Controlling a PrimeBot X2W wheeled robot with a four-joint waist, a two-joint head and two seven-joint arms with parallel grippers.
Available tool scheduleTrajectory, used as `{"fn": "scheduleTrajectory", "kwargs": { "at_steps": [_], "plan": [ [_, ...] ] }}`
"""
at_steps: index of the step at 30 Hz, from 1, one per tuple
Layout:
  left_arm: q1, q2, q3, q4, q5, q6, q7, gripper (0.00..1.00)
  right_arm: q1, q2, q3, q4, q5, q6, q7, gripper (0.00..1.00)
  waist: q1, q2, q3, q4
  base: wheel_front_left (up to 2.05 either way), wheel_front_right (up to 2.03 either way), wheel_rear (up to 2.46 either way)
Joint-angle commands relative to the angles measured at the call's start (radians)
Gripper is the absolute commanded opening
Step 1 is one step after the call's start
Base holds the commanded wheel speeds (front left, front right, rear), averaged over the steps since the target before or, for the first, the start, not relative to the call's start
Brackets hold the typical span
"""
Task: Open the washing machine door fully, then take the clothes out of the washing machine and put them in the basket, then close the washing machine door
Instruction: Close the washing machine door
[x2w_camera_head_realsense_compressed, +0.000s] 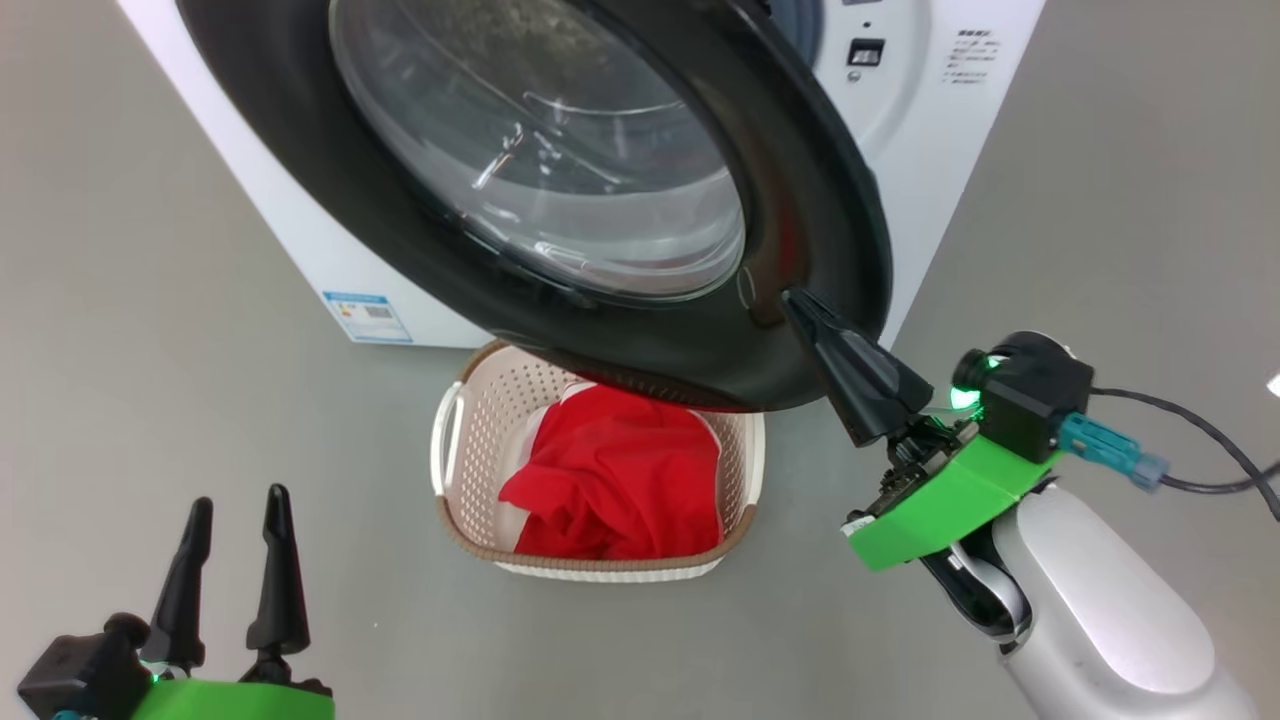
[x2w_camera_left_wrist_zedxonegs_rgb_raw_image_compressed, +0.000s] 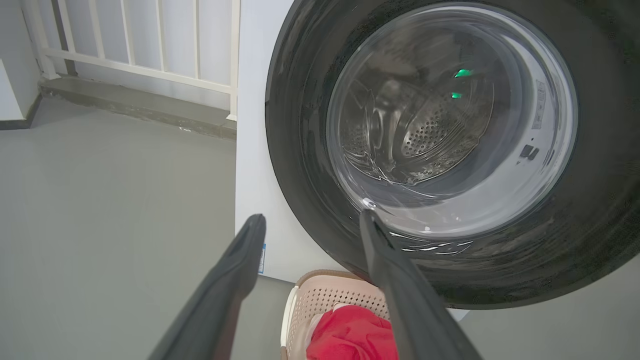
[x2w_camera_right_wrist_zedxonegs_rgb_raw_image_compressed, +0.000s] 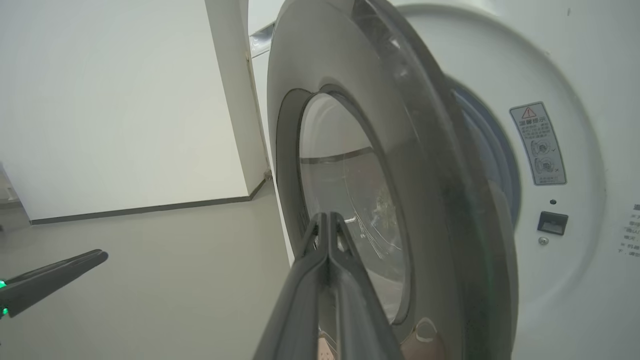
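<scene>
R claw (x2w_camera_head_realsense_compressed: 797, 300) pressed together, holding nothing, tips at black rim of door (x2w_camera_head_realsense_compressed: 800, 180) near free edge, seem touching. Door upright, swung part out from washer (x2w_camera_head_realsense_compressed: 930, 150), hinge L, gap R. Next likely push toward washer. L claw (x2w_camera_head_realsense_compressed: 238, 500) apart, far off. Clothes (x2w_camera_head_realsense_compressed: 620, 470) in basket (x2w_camera_head_realsense_compressed: 450, 440) on floor, under door

Grey floor (x2w_camera_head_realsense_compressed: 130, 400) is lying smooth and matte, with faint sheen. Washer (x2w_camera_head_realsense_compressed: 290, 230) is standing directly on it, its white side panel reaching down to the floor line. Basket (x2w_camera_head_realsense_compressed: 600, 568) is sitting upright on the floor just in front of the washer's lower front; contact between the two cannot be told. In the left wrist view the floor is ending at a low grey sill (x2w_camera_left_wrist_zedxonegs_rgb_raw_image_compressed: 135, 107) under a white railing (x2w_camera_left_wrist_zedxonegs_rgb_raw_image_compressed: 150, 70). In the right wrist view it is meeting a white wall (x2w_camera_right_wrist_zedxonegs_rgb_raw_image_compressed: 125, 100) along a dark skirting line (x2w_camera_right_wrist_zedxonegs_rgb_raw_image_compressed: 140, 210).
</scene>
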Motion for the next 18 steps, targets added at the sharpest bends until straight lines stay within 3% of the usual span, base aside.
{"fn": "scheduleTrajectory", "kwargs": {
  "at_steps": [1,18],
  "plan": [
    [-0.04,0.01,0.042,-0.016,0.008,-0.007,-0.012,1.0,-0.026,-0.004,0.027,-0.001,0.002,0.002,-0.005,0.0,-0.0001,0.0,0.02,0.017,0.0,0.0,0.0],
    [-0.083,-0.016,0.072,0.004,0.034,-0.046,-0.012,1.0,-0.101,-0.024,0.009,0.138,0.017,0.002,-0.005,0.0,-0.0001,0.0,0.094,0.047,0.0,0.0,0.0]
  ]
}}
